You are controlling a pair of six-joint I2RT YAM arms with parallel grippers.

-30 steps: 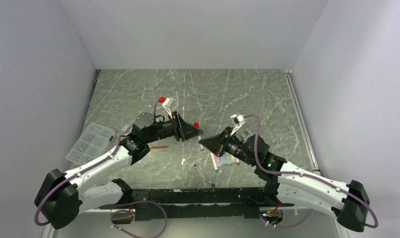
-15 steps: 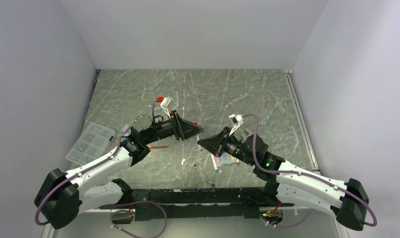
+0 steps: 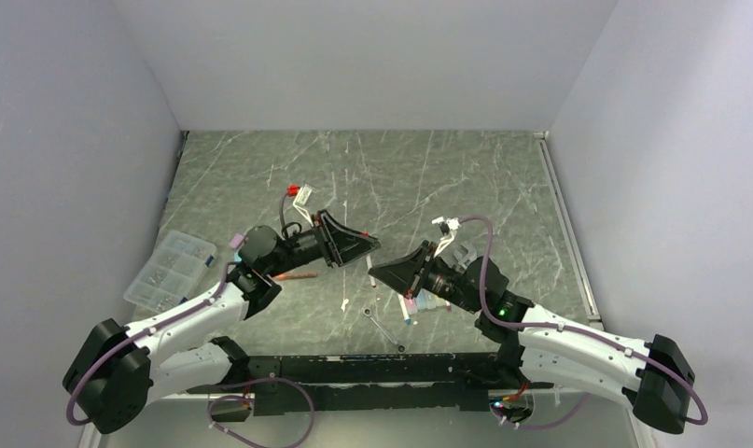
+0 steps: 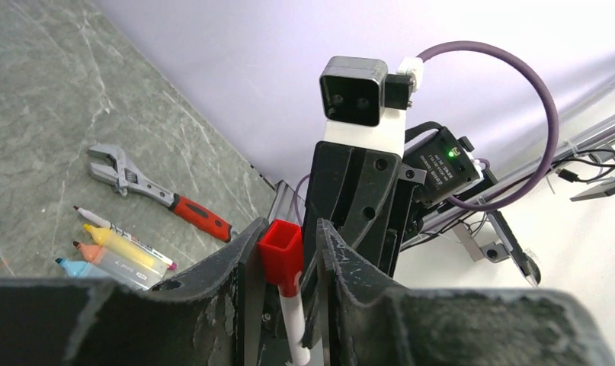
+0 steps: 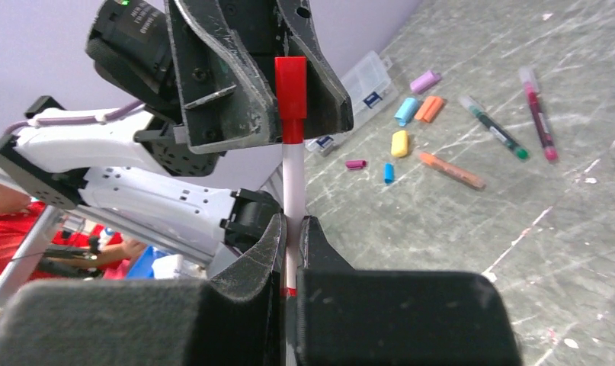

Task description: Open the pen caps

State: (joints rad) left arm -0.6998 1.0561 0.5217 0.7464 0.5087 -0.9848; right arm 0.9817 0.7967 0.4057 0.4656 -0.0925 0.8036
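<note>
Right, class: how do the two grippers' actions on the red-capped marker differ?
The left gripper is closing on the red cap; the right gripper clamps the white barrel. The left gripper reaches in from the left, the right gripper from the right. Shared: both are at one marker, cap on.

Mid-table the left gripper (image 3: 374, 245) and right gripper (image 3: 372, 271) meet tip to tip, the left closing on a square red plastic cap (image 4: 280, 245), the right clamped on its thin white pen (image 5: 292, 183), as it passes between them. On the near side lie pastel highlighters (image 3: 421, 301) and a silver wrench (image 3: 383, 329). Loose coloured caps (image 5: 399, 142) and a clear plastic compartment box (image 3: 170, 268) crowd the left. The far grey marbled tabletop (image 3: 400, 168) lies open.
</note>
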